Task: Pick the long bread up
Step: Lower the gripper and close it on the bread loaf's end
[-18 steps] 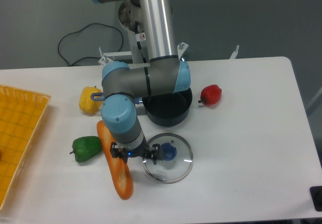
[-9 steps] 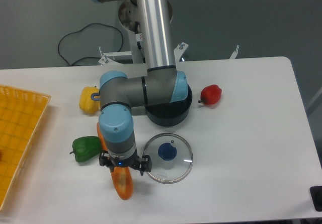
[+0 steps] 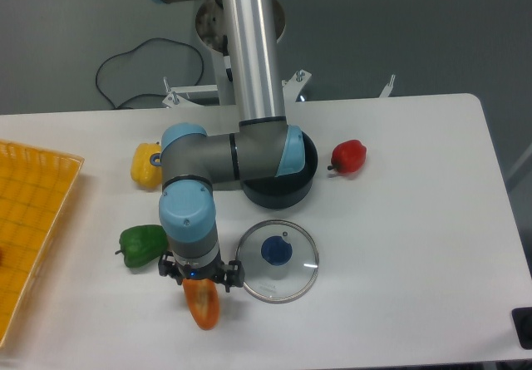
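Observation:
The long bread point(image 3: 202, 306) is an orange-tan loaf lying on the white table; only its near end shows below the wrist, the rest is hidden under the arm. My gripper point(image 3: 197, 275) hangs straight over the loaf's middle, its dark fingers point(image 3: 169, 268) standing apart on either side of it. The jaws look open and straddle the bread. A green pepper point(image 3: 142, 244) lies just left of the gripper. A yellow pepper point(image 3: 147, 164) lies further back left.
A glass lid with a blue knob point(image 3: 277, 259) lies just right of the gripper. A dark pot point(image 3: 278, 183) stands behind it, partly hidden by the arm. A red pepper point(image 3: 348, 157) lies at the right. A yellow basket point(image 3: 29, 220) sits at the left edge.
The gripper has moved left, away from the glass lid, and now sits centred over the bread, hiding more of the loaf. The bread has not moved.

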Controlling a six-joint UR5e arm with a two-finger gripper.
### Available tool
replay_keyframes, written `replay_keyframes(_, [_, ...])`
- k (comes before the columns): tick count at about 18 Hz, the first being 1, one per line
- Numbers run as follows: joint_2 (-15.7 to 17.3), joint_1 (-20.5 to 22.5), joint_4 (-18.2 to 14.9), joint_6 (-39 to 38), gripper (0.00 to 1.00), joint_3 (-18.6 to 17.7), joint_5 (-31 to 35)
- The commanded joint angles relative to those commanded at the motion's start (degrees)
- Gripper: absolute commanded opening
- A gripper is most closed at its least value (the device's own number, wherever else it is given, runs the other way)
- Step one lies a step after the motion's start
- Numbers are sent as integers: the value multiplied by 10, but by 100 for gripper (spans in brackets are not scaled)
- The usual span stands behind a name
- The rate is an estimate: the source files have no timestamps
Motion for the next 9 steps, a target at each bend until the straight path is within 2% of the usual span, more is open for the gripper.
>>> replay_keyframes(7, [3,-1,-1,-6,100,0,-1])
replay_keyframes(9, [2,-1,-1,-29,100,2,-1])
